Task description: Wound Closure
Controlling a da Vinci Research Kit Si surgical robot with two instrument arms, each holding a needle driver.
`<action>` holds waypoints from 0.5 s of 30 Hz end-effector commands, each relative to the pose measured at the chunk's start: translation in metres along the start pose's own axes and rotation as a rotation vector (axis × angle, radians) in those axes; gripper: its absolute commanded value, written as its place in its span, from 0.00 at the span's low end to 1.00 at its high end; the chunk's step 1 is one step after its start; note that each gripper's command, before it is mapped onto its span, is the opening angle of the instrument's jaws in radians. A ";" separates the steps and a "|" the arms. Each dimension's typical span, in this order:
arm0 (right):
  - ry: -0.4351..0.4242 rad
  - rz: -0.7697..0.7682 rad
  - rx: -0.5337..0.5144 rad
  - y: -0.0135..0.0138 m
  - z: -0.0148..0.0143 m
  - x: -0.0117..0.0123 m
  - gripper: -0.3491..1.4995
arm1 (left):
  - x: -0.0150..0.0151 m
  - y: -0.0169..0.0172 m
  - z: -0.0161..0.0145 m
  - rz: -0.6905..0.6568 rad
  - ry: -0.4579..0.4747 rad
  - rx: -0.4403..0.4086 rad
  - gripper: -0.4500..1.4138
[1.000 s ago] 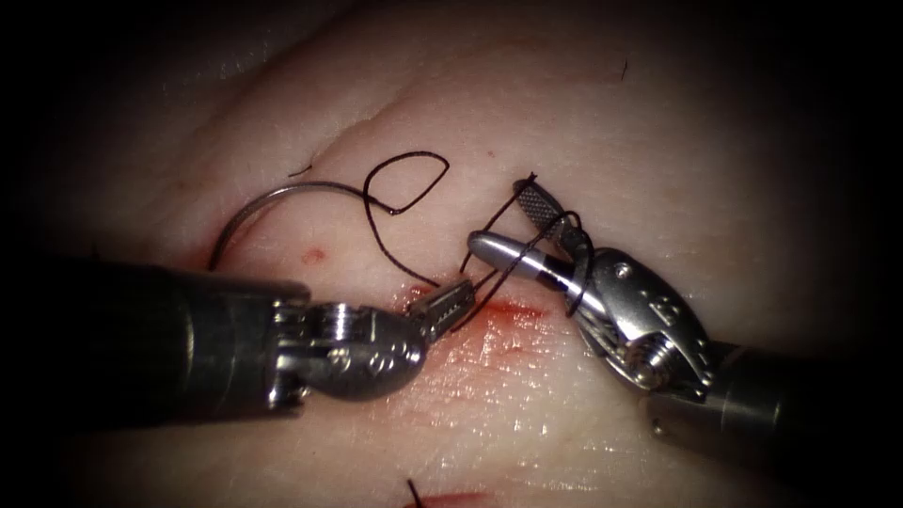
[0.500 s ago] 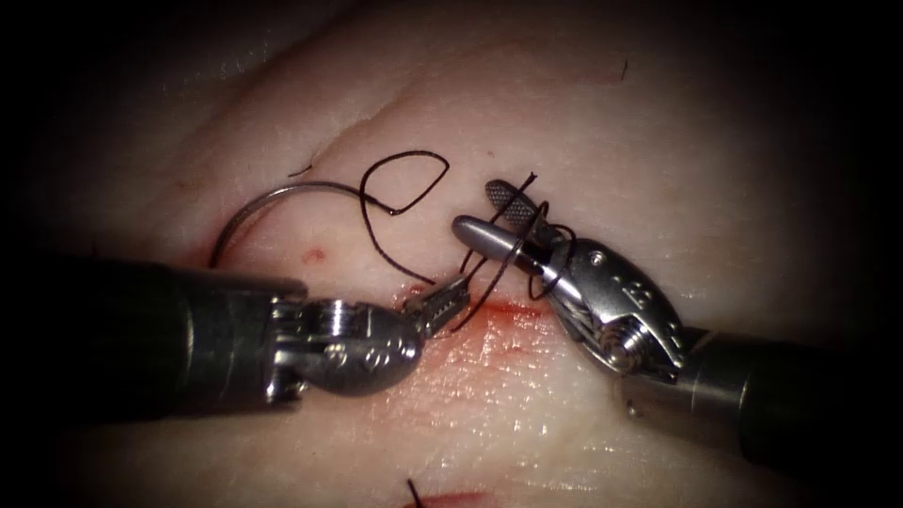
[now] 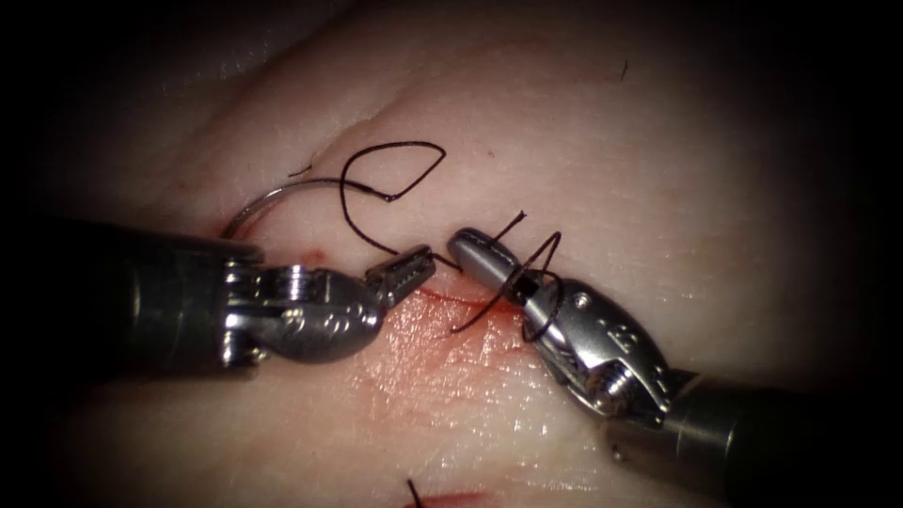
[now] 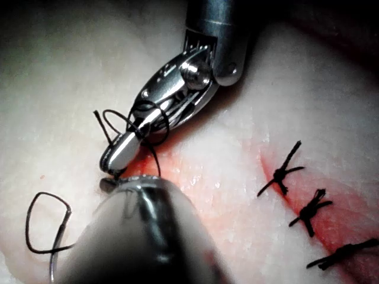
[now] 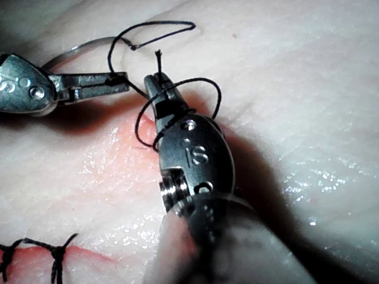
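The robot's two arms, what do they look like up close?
Each arm is a dark round shaft ending in a small shiny silver metal tool. The left tool has toothed jaws on a rounded wrist stamped with tiny markings. The right tool has smooth rounded jaws and a stamped wrist with a screw.

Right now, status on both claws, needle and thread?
Left claw shut on thread. Right claw shut on the short thread end, loops wound round it. Needle lying free on tissue, left of cut. Nothing in the way.
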 end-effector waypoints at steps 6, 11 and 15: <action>-0.043 -0.004 0.004 -0.0009 -0.0003 -0.0025 0.00 | -0.0017 -0.0031 0.0011 -0.012 -0.036 0.007 0.00; -0.107 0.015 0.020 -0.0017 -0.0011 -0.0035 0.00 | -0.0025 -0.0081 0.0024 -0.020 -0.059 -0.007 0.00; -0.150 0.001 0.038 -0.0023 -0.0016 -0.0042 0.00 | -0.0027 -0.0110 0.0033 -0.032 -0.062 0.004 0.00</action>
